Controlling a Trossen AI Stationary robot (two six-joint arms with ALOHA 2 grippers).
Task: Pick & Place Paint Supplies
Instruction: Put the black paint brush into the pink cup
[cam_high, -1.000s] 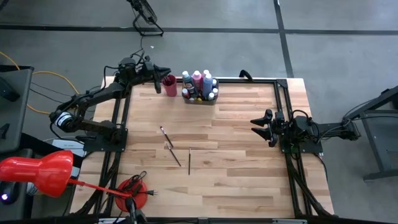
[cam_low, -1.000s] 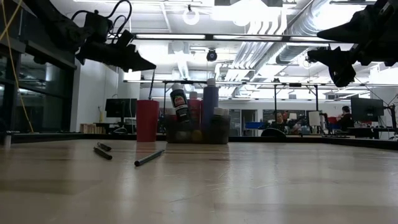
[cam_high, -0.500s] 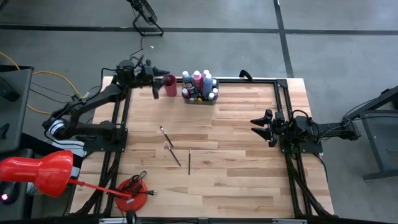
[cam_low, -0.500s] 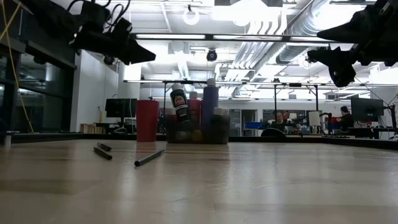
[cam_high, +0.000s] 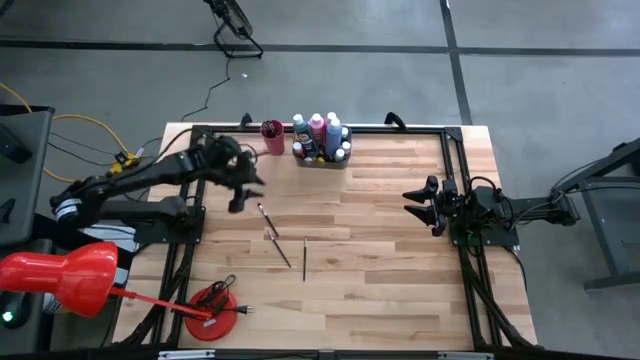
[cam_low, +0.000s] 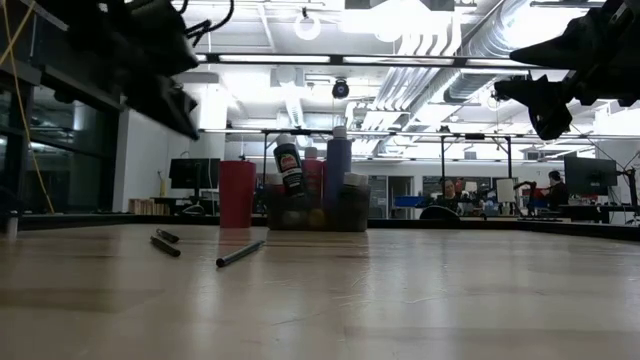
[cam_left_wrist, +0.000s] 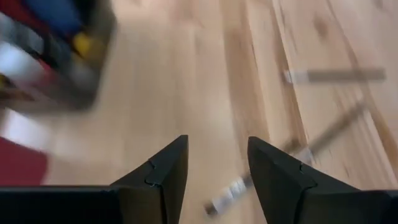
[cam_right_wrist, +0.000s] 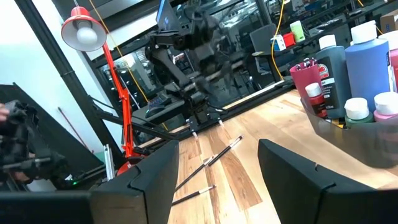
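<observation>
- Left gripper (cam_high: 243, 190) above the left part of the table (cam_high: 400, 290), between the pink cup (cam_high: 271, 137) and the loose paintbrushes (cam_high: 274, 234); jaws apart with nothing between them, as seen in the left wrist view.
- Right gripper (cam_high: 415, 205) raised over the right side of the table, well apart from all supplies; jaws apart and empty.
- Three paintbrushes flat on the wood near the table's middle: one (cam_high: 265, 214) just right of the left gripper, one (cam_high: 281, 249) slanting nearer the front, one (cam_high: 304, 258) lying near-to-far just to its right.
- In the low view, the same brushes (cam_low: 240, 253) lying on the tabletop in front of the cup.
- Paint bottles (cam_high: 322, 135) standing upright together in the grey tray (cam_high: 322, 160) at the far edge of the table, pink, blue and white caps visible; a dark bottle (cam_low: 289, 168) showing in the low view.
- Pink cup just left of the tray, upright, with dark brush ends showing inside it.
- Red lamp (cam_high: 60, 278) standing on the table's near left corner.
- People seated at desks in the room behind (cam_low: 455, 192).
</observation>
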